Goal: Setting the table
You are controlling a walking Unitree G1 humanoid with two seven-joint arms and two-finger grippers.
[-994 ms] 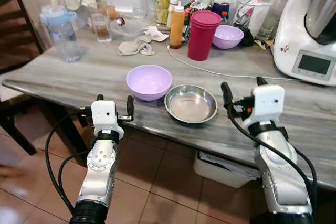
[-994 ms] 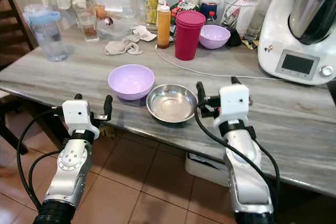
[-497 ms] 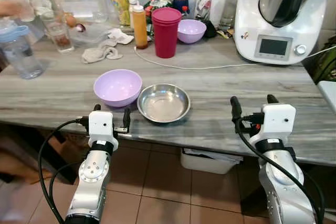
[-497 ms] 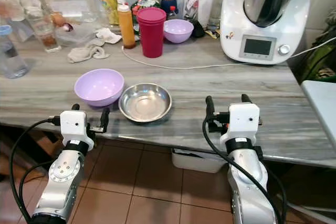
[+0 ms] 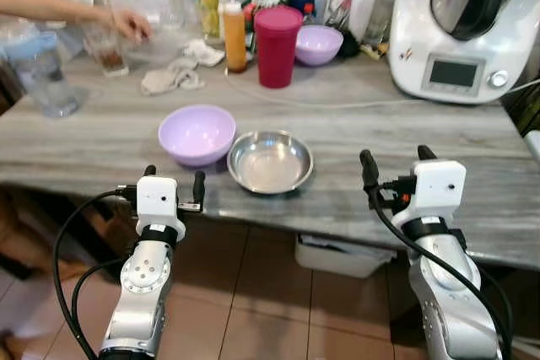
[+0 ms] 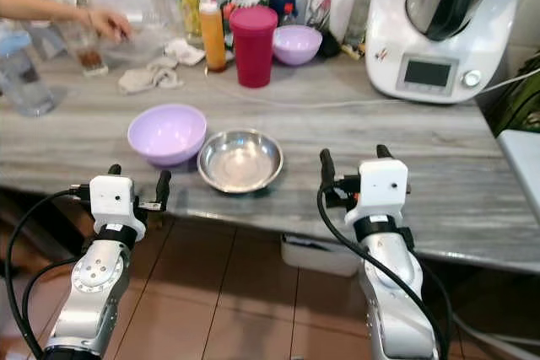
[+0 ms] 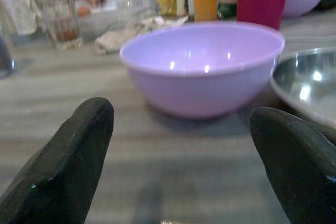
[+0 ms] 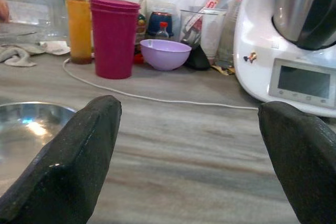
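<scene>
On the grey-veined bench [image 5: 506,166] we see a lilac bowl [image 5: 197,133] touching a steel bowl [image 5: 270,161] near its front edge. Left gripper [image 5: 174,185] and right gripper [image 5: 394,166] hover before them, fingers apart, empty.

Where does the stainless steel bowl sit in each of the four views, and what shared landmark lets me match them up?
Left eye view: steel bowl, at the table's near edge, centre.
Right eye view: centre-left, same spot on the table.
Left wrist view: its rim at the frame's right edge.
Right wrist view: its rim at the frame's left edge.
Shared landmark: the magenta tumbler stack.
</scene>
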